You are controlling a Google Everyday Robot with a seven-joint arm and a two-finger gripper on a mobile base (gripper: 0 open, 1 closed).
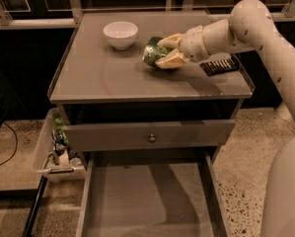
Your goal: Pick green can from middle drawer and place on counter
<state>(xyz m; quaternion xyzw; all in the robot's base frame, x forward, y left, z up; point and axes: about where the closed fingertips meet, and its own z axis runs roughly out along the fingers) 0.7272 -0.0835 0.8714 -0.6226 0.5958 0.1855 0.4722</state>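
Observation:
The green can [152,53] lies tilted between my gripper's fingers, low over the counter [112,78], just right of its middle. My gripper [165,51] reaches in from the right on the white arm and is shut on the can, one pale finger [170,40] above it and one below. I cannot tell whether the can touches the counter. The middle drawer [147,201] is pulled out below at the front, its bare grey floor showing nothing in it.
A white bowl [120,34] stands on the counter's back left. A black ridged object [219,66] lies near the counter's right edge. The shut upper drawer front has a small knob [151,138]. A pale bin [53,149] with items sits on the floor at left.

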